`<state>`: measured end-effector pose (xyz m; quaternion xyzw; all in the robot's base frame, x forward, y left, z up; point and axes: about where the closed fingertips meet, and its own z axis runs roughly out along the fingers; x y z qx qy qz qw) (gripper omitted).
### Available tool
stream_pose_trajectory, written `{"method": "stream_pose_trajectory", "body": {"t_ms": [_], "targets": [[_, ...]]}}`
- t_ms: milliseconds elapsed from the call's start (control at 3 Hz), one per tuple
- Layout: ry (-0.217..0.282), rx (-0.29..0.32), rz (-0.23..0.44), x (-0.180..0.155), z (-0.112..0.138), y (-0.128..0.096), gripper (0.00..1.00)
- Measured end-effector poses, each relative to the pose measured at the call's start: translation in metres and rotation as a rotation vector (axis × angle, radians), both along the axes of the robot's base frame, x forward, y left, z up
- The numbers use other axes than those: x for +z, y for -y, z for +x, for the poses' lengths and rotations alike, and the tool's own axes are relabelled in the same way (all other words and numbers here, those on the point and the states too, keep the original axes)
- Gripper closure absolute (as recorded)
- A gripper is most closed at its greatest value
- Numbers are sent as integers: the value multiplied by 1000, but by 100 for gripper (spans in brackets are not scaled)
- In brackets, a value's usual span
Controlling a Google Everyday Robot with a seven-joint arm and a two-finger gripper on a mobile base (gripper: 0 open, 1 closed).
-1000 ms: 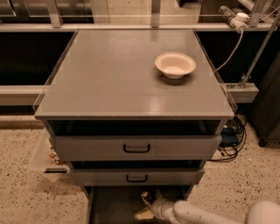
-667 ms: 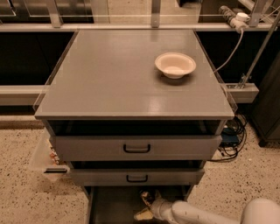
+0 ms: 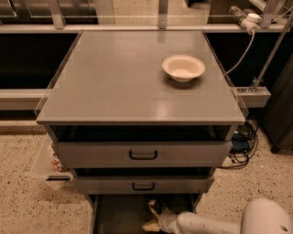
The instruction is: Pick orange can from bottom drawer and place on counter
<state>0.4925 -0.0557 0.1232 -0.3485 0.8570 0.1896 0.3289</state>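
Observation:
The bottom drawer [image 3: 114, 215] is pulled open at the bottom of the view, showing its dark floor. My white arm reaches in from the lower right, and the gripper [image 3: 153, 215] is inside the drawer just under the middle drawer's front. An orange-gold and brown can [image 3: 154, 206] shows at the gripper's tip, partly hidden by the drawer above and by the fingers. The grey counter [image 3: 119, 77] spreads above, with clear edge guards.
A pale bowl [image 3: 183, 67] stands on the counter at the right rear. Two upper drawers with black handles [image 3: 143, 155] are slightly ajar. Cables and a power strip [image 3: 245, 13] lie to the right. A clear bin [image 3: 50, 167] hangs at the cabinet's left.
The arm has shifted slightly left inside the drawer; the gripper stays at the can. Nothing else has moved.

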Motion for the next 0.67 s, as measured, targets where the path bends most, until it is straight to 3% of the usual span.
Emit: {"method": "stream_pose_trajectory", "body": {"t_ms": [667], "targets": [[-4,-1,-7,-2,-1,0,66]]}}
